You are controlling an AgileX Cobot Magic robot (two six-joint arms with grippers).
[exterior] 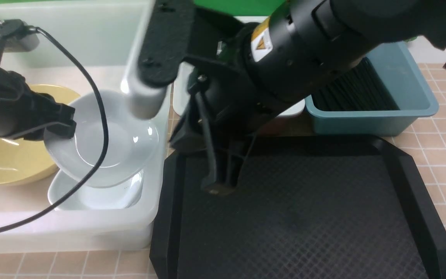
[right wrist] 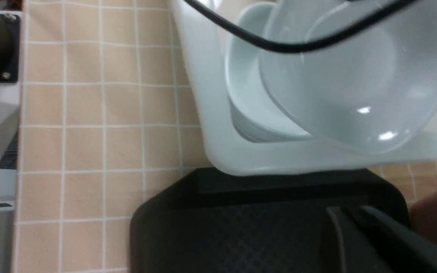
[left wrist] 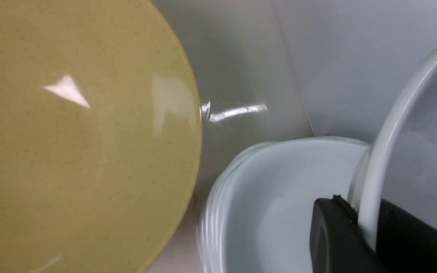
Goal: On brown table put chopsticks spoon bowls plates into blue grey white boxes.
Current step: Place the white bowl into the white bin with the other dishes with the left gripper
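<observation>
My left gripper [exterior: 61, 124] is shut on the rim of a white plate [exterior: 108, 141] and holds it tilted above a stack of plates [exterior: 95, 195] inside the white box [exterior: 72, 232]. The left wrist view shows that rim [left wrist: 378, 197] pinched between the black fingers [left wrist: 336, 235], beside the stack [left wrist: 279, 204] and the yellow bowl [left wrist: 82, 144]. The bowl [exterior: 10, 159] lies in the same box. Black chopsticks [exterior: 352, 93] fill the blue box [exterior: 381, 116]. My right gripper [exterior: 218, 182] hangs slightly open and empty over the black tray [exterior: 292, 217]. The spoon is out of view.
The right arm crosses the middle and hides most of the grey box [exterior: 295, 110]. A black cable [exterior: 99, 116] loops in front of the held plate. Brown tiled table [exterior: 439, 128] shows to the right of the tray and along the front edge.
</observation>
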